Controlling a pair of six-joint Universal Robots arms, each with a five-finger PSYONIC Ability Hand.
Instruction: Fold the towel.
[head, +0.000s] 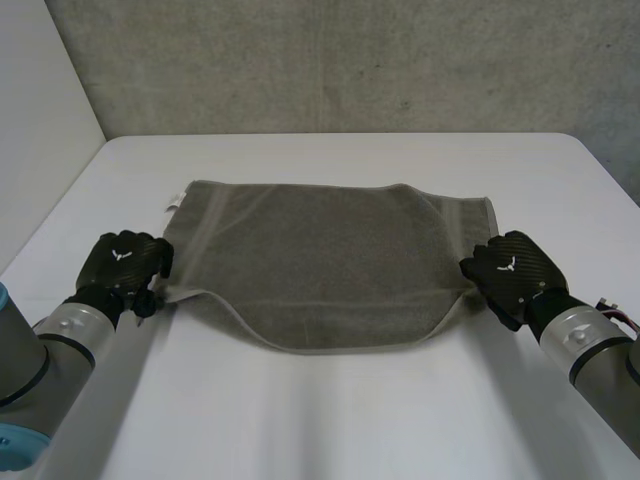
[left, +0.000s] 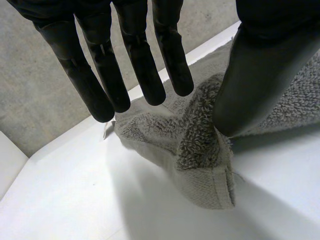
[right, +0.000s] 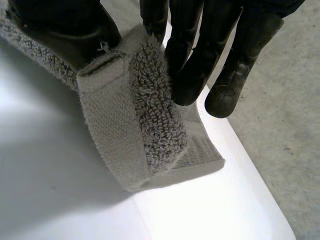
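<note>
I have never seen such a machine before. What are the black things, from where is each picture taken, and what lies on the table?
This is a robot with two arms, each ending in a black hand. The head view looks down from a camera between the arms. The two wrist views come from cameras on the wrists, looking along each palm. A grey towel lies spread on the white table. The left hand is at its near left corner. The right hand pinches the near right corner between thumb and fingers.
</note>
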